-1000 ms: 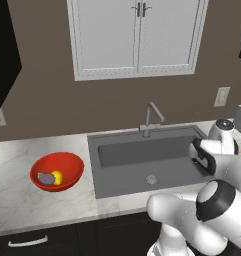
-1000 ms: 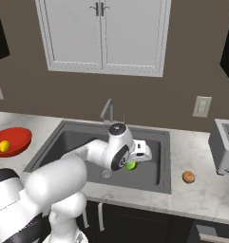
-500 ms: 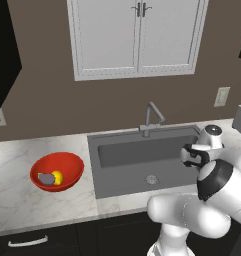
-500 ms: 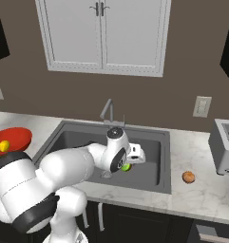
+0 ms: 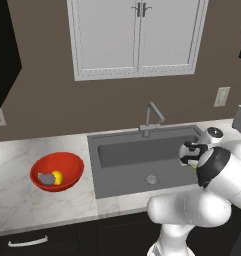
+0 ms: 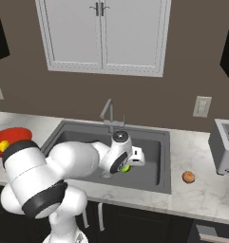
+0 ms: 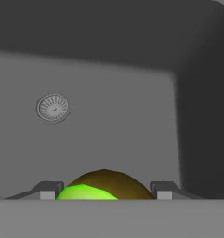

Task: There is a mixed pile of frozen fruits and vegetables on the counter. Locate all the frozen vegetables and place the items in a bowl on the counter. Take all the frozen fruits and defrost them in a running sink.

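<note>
My gripper (image 7: 105,189) is shut on a bright green round fruit (image 7: 83,192), which shows between the two fingertips with a brownish top side. In the right base view the gripper (image 6: 128,165) hangs low inside the dark grey sink (image 6: 149,147), and the fruit (image 6: 126,168) peeks out under the hand. The left base view has the gripper (image 5: 190,156) over the right part of the sink (image 5: 127,165). The drain (image 7: 53,107) lies ahead on the basin floor. On the counter at the left stands the red bowl (image 5: 39,167) holding a yellow piece (image 5: 57,177) and a purple-grey piece (image 5: 45,179).
A small orange piece (image 6: 188,177) lies on the marbled counter (image 6: 196,190) right of the sink, near a toaster (image 6: 225,152). The thin faucet (image 5: 152,118) stands behind the basin. No water shows at its spout. White wall cabinets hang above.
The hand, with the green fruit in it, has shifted a little leftward and lower into the sink. The bowl and its contents have not moved.
</note>
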Available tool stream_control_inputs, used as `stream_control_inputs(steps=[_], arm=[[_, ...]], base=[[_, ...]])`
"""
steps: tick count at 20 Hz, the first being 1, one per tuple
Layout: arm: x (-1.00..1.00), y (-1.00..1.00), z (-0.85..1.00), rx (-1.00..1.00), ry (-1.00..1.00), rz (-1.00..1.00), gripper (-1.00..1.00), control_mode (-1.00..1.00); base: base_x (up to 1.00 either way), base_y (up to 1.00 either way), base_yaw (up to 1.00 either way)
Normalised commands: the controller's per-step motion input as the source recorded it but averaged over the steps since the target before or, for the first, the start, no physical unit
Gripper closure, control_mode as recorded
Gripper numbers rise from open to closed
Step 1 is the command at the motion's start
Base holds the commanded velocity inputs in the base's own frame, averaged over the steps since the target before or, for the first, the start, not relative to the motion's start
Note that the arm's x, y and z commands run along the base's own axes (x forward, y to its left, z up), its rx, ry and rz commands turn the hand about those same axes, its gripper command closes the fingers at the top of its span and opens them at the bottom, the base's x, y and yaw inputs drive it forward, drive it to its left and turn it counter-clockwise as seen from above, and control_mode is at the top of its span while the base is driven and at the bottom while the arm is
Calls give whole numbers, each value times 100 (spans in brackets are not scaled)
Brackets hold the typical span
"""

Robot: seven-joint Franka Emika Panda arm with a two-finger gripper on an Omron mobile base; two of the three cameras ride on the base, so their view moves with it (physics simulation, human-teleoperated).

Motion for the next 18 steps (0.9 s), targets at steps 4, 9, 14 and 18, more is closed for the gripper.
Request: stream_control_inputs(steps=[4,9,14,18], arm=[[22,5,-12,1,0,0,100,-100],[28,8,-22,0,0,0,100,-100],[24,7,-49,0,0,0,100,-100],[21,1,-41,0,0,0,100,-100]], base=[[0,0,0],[0,0,0],[0,0,0],[0,0,0]])
